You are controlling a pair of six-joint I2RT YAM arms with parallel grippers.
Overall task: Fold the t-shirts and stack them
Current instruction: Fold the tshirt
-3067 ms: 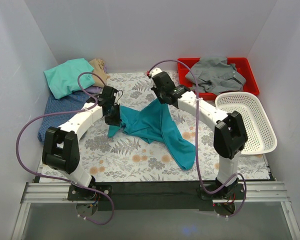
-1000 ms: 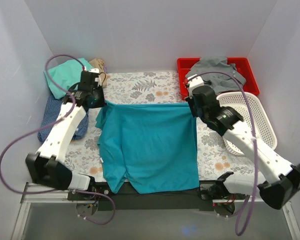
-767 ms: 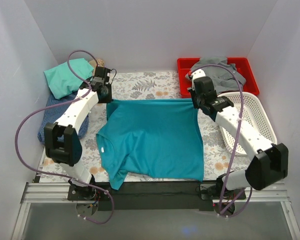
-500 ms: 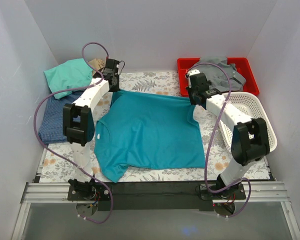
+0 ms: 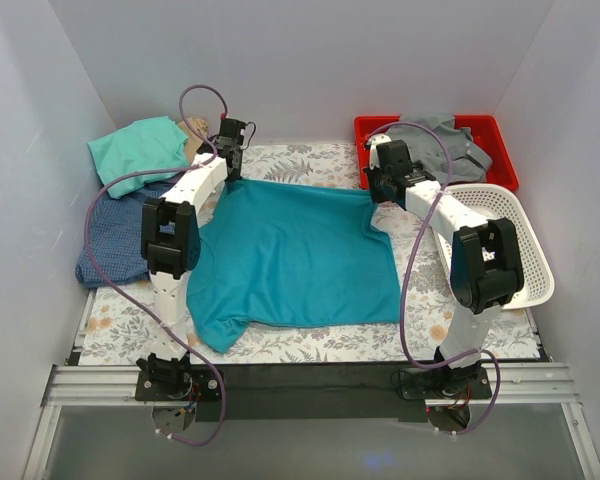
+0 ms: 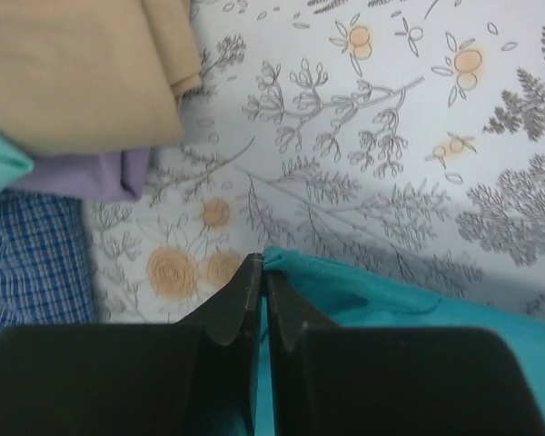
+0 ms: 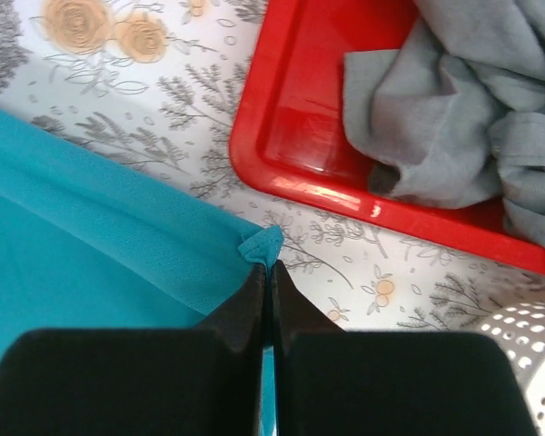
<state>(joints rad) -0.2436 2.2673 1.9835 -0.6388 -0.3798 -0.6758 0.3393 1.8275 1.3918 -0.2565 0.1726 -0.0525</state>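
A deep-teal t-shirt point(image 5: 290, 255) lies spread over the flowered table, its hem at the right side. My left gripper point(image 5: 227, 172) is shut on the far left corner of that teal shirt point(image 6: 345, 282). My right gripper point(image 5: 377, 188) is shut on the far right corner of the same shirt point(image 7: 118, 245). In both wrist views a small tuft of teal cloth pokes out past the closed fingertips. A mint green shirt point(image 5: 140, 150), a tan one point(image 5: 193, 131) and a blue-checked one point(image 5: 115, 235) lie piled at the far left. A grey shirt point(image 5: 435, 140) sits in the red tray.
The red plastic tray point(image 5: 505, 160) stands at the far right corner, next to my right gripper. A white mesh basket point(image 5: 515, 250) lies along the right edge. A lilac cloth point(image 6: 118, 173) shows under the tan one. White walls close in three sides.
Both arms have carried the teal shirt away from the near edge toward the back and still hold its far edge up off the table. The grippers have stayed shut on its two corners.
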